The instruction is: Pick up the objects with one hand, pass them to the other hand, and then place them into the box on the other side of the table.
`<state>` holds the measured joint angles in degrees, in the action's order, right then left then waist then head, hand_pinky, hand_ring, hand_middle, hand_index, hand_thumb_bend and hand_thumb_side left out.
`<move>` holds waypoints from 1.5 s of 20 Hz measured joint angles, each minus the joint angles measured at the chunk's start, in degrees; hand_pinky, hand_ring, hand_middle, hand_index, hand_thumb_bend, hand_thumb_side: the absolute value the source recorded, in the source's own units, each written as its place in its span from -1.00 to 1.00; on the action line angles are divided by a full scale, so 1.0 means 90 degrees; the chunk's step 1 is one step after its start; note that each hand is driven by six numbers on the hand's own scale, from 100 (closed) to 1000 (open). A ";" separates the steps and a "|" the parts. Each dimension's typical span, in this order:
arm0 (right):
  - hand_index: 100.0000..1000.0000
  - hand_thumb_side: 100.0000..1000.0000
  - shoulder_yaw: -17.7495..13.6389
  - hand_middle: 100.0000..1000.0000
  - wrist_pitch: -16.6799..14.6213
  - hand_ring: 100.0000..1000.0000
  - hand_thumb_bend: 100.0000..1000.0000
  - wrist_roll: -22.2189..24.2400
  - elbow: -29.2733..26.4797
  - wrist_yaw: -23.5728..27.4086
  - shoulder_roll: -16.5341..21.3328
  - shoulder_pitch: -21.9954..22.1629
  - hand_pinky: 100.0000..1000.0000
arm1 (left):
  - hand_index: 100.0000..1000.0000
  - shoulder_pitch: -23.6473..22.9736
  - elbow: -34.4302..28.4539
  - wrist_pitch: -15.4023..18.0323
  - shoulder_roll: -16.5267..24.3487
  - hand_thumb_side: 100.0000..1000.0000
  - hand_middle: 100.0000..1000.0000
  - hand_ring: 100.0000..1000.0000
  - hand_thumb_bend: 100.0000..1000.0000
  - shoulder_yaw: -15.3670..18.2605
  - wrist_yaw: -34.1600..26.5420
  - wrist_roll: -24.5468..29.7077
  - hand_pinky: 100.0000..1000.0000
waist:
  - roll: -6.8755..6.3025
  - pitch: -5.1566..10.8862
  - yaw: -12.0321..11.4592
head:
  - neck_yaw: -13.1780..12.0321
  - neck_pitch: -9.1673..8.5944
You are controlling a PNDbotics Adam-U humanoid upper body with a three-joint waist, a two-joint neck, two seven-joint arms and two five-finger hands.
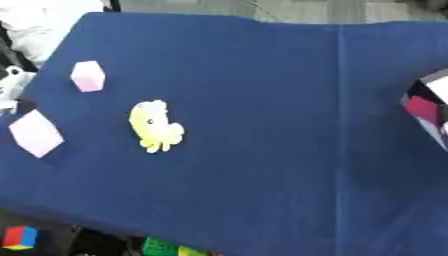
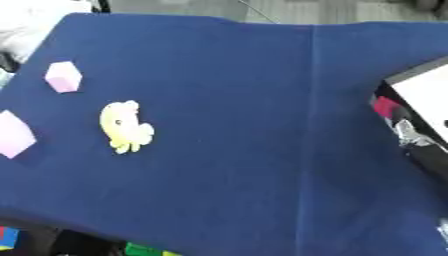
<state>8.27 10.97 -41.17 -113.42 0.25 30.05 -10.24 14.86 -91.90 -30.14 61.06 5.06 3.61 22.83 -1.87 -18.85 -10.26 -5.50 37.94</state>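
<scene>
A yellow plush toy (image 1: 154, 125) lies on the blue tablecloth (image 1: 262, 100) left of the middle. A small pink cube (image 1: 87, 76) sits behind it and to its left. A larger pale pink cube (image 1: 36, 133) rests near the left edge. The box (image 2: 430, 159), black with a white flap, stands at the right edge, and something magenta (image 2: 385, 106) shows at its near wall. A small silvery shape (image 2: 408, 133) at the box is my right hand. My left hand shows at the left edge.
My grey-white left hand pokes in at the left edge beside the cubes. Below the table's front edge lie coloured blocks: a red and blue one (image 1: 20, 237) and green ones (image 1: 161, 246). A fold runs down the cloth (image 1: 339, 125).
</scene>
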 measured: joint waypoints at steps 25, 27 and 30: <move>0.48 -0.85 0.0201 0.44 0.0068 0.48 -0.10 0.0103 0.0000 0.0001 -0.0012 -0.0033 0.27 | 0.75 0.1139 0.2028 0.0264 -0.0344 -0.56 0.72 0.92 0.37 -0.0933 0.2878 0.1456 0.90 | 0.0058 -0.0014 0.0117 | -0.0168 0.0024; 0.48 -0.85 0.0221 0.44 0.0076 0.48 -0.10 0.0108 0.0000 0.0001 -0.0015 -0.0032 0.27 | 0.75 0.1171 0.2032 0.0286 -0.0348 -0.55 0.72 0.92 0.36 -0.0946 0.2887 0.1477 0.91 | 0.0057 -0.0016 0.0117 | -0.0179 0.0024; 0.48 -0.85 0.0229 0.44 0.0084 0.48 -0.10 0.0108 0.0000 0.0003 -0.0016 -0.0032 0.27 | 0.76 0.1208 0.2057 0.0287 -0.0349 -0.56 0.72 0.92 0.36 -0.0959 0.2836 0.1478 0.91 | 0.0056 -0.0017 0.0117 | -0.0193 0.0024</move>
<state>10.33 11.73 -40.20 -113.42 0.27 29.90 -10.53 25.73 -73.39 -27.56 57.93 -3.57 29.13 36.13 -1.37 -19.00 -9.20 -7.24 38.15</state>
